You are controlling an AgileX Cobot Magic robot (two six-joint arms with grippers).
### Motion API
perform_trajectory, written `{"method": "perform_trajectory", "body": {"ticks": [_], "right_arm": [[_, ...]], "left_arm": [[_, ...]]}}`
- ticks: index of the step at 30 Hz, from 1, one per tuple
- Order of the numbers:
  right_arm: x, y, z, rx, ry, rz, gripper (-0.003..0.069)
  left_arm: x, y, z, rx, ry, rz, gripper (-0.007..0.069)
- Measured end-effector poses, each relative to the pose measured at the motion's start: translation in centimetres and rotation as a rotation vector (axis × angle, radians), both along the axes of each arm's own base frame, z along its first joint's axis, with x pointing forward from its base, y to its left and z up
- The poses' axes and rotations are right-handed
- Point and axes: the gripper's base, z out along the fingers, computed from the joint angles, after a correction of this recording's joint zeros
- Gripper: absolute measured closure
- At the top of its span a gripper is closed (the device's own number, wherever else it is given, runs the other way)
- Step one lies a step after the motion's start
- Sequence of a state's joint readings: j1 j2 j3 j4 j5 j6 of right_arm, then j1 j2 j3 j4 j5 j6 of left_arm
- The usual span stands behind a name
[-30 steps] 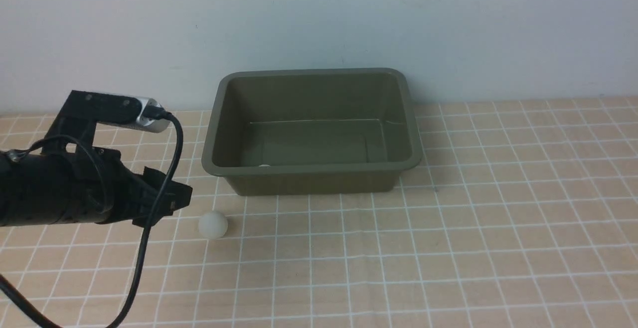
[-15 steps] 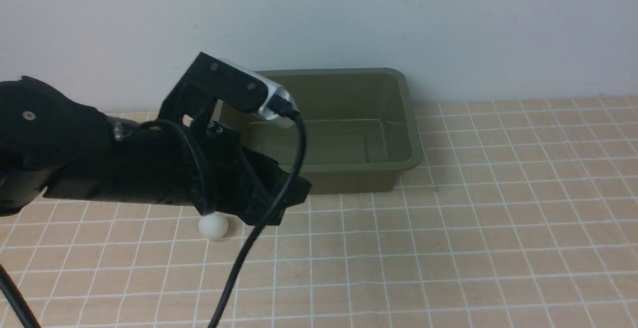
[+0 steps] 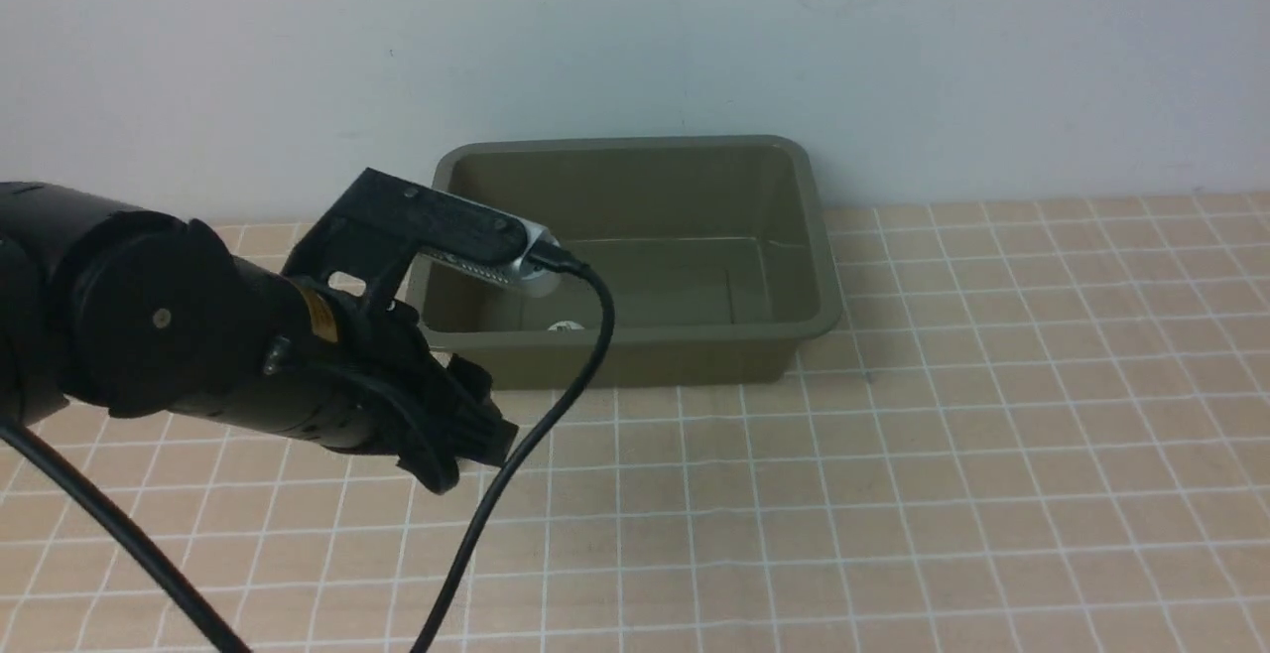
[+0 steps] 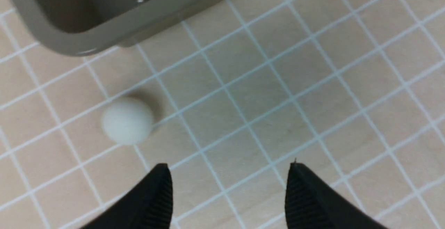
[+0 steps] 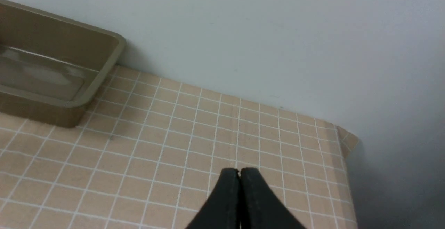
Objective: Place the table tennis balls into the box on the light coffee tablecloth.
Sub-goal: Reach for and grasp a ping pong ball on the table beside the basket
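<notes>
The left gripper (image 4: 228, 187) stands open and empty, the nearer one to the loose ball (image 4: 127, 121). That ball lies on the cloth (image 4: 229, 124) beside the box (image 4: 104, 30), apart from the fingertips, seemingly below them.

Green box and closed tool above the tablecloth

The right tool (image 5: 240, 173) is closed, its two dark fingertips are touching each other. Under it there is the light coffee tablecloth (image 5: 167, 166) with thin white lines, which make small squares. The olive-green box (image 5: 99, 76) is visible only in part, and it stands on this cloth near the pale wall (image 5: 226, 37). Inside the box, its bottom shows a whitish shine.
</notes>
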State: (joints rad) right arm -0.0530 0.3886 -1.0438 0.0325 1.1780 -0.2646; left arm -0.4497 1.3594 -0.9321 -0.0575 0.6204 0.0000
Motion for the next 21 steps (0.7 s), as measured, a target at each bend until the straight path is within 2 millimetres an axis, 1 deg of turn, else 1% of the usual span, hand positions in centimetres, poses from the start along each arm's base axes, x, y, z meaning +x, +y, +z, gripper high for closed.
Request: {"method": "perform_trajectory", "body": {"ticks": [4,8,9,14,17,21], "right_arm": [[-0.9,0.0,-1.1,0.05,-0.021,-0.018,0.0677],[-1.4,0.3,-1.3,0.074,-0.033,-0.002,0.0677],[-1.4,0.4,-1.3,0.081,-0.031,0.006,0.0677],[-1.4,0.6,-1.5,0.104,-0.015,0.028,0.0677],[-1.4,0.8,-1.5,0.12,-0.014,0.043,0.0677],[-1.4,0.9,-1.5,0.13,-0.014,0.052,0.0677]], "left_arm": [[0.6,0.6,-0.1,0.033,0.011,0.114,0.0262],[1.3,0.8,-1.5,0.084,0.04,0.168,0.0262],[1.7,0.8,-2.1,0.109,0.055,0.174,0.0262],[2.5,0.7,-4.3,0.181,0.104,0.173,0.0262],[3.1,0.5,-5.3,0.201,0.102,0.157,0.0262],[3.8,0.1,-6.1,0.193,0.087,0.153,0.0262]]}}
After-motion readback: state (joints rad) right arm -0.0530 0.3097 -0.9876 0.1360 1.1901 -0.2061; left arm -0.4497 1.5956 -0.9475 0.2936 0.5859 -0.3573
